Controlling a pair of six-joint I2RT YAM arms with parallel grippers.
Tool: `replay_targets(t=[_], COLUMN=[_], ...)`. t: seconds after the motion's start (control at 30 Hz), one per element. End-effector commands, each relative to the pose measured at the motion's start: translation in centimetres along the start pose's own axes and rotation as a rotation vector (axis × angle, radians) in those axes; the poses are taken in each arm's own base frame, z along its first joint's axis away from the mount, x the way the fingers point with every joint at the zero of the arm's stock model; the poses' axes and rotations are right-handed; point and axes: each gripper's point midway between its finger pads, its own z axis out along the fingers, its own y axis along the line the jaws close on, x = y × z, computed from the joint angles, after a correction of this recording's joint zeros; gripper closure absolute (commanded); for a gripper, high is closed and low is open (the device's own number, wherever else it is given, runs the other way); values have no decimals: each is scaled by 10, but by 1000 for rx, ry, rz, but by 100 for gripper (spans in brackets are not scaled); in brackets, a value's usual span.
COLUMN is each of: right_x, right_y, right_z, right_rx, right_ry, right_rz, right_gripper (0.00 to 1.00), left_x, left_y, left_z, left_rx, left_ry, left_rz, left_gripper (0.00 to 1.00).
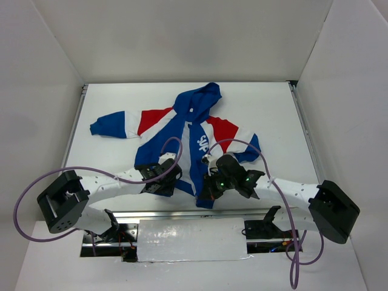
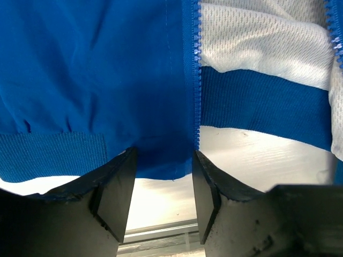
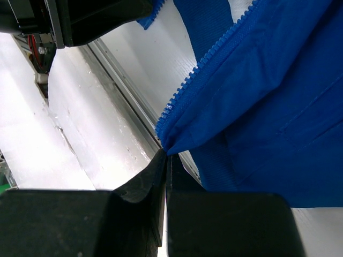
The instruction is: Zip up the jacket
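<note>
The blue jacket (image 1: 182,130), with red shoulders and white stripes, lies unzipped on the white tabletop (image 1: 273,109), hem toward the arms. The left gripper (image 2: 163,176) has its jaws apart, straddling the hem beside the zipper (image 2: 196,80). The right gripper (image 3: 165,158) pinches the other hem corner tight.

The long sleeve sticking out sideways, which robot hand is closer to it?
Left. The left gripper straddles the bottom edge of the jacket on the same side as the sleeve, below it. The right gripper pinches the other front corner, farther across.
</note>
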Motion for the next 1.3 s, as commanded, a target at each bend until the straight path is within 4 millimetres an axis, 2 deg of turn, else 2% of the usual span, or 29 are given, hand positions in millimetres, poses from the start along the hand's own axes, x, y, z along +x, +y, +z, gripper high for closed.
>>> replay_targets(t=[0.0,0.1,0.43,0.67,0.87,0.9,0.97,1.03,1.17,1.23,1.27], right_x=[-17,-16,-18,-16,-19,-19,-18,-17,-15,-17,-24], right_y=[7,6,6,5,4,5,4,4,6,8,14], right_z=[1,2,4,3,3,3,3,3,4,7,7], right_rx=[-19,-15,-14,-5,0,0,1,0,-17,-35,-64], right_ry=[-42,-39,-33,-33,-35,-36,-35,-36,-34,-44,-75], right_rz=[-13,-12,-4,-3,-1,-2,0,1,10,16,16], right_gripper=[100,100,100,100,100,100,100,100,100,100,100], left_x=[7,9,15,27,38,39,42,42,27,12,0], left_y=[0,0,-4,-3,-8,-13,-14,-17,-30,-44,-54], left_z=[4,4,9,15,24,25,28,29,19,5,-2], left_rx=[-2,-1,21,36,69,94,98,108,182,277,336], left_ry=[12,19,29,58,91,95,106,109,55,0,-47], left_rz=[-9,-8,-5,-13,-13,-15,-14,-16,-48,-80,-102], left_gripper=[42,42,51,51,65,73,81,99,100,100,100])
